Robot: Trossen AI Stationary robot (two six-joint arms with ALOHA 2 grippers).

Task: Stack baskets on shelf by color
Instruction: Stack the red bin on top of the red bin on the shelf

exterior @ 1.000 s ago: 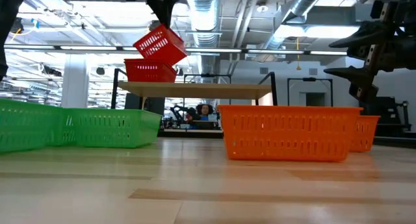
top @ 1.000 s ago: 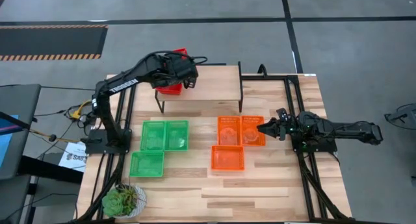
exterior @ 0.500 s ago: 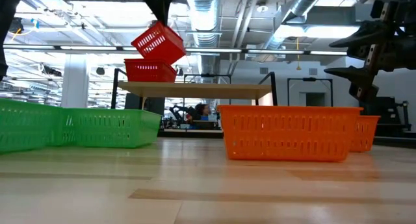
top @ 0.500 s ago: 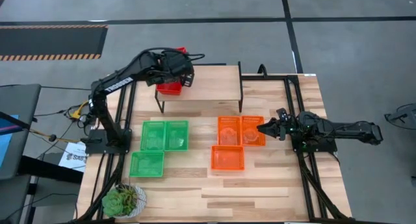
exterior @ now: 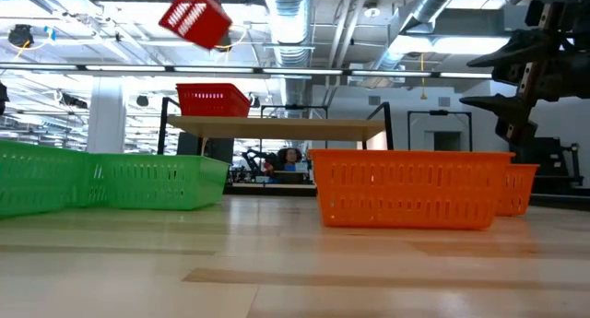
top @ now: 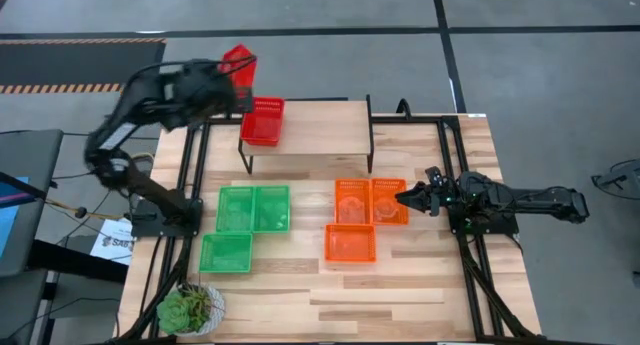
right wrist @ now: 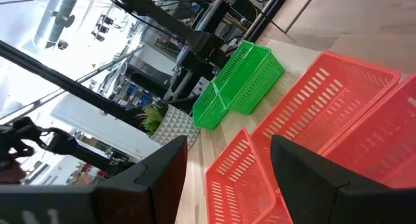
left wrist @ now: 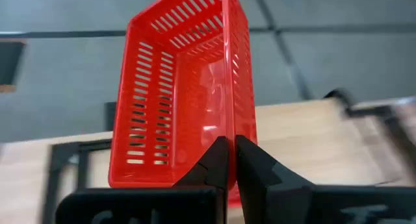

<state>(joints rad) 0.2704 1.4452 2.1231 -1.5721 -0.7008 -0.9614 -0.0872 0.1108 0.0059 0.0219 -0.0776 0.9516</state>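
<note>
We count one shelf [top: 320, 125], three green baskets [top: 253, 208], three orange baskets [top: 350, 243], and two red: one red basket [top: 262, 121] on the shelf's left end, one tilted red basket [left wrist: 182, 94] pinched by the raised left gripper [left wrist: 229, 159]. The right gripper [top: 405, 197] hovers wide beside the orange ones.

shelf [top: 320, 125] at table's back | single basket on its left end

high view: your camera overhead, straight down on whole tabletop [top: 400, 295]. low view: at tabletop height, level across, orange basket [exterior: 410, 187] nearest lens, room behind. left wrist view: close behind left end effector [left wrist: 227, 160], fills with red basket [left wrist: 179, 94]. right wrist view: you look past own fingers [right wrist: 312, 178]. high and low share shelf [top: 320, 125].
</note>
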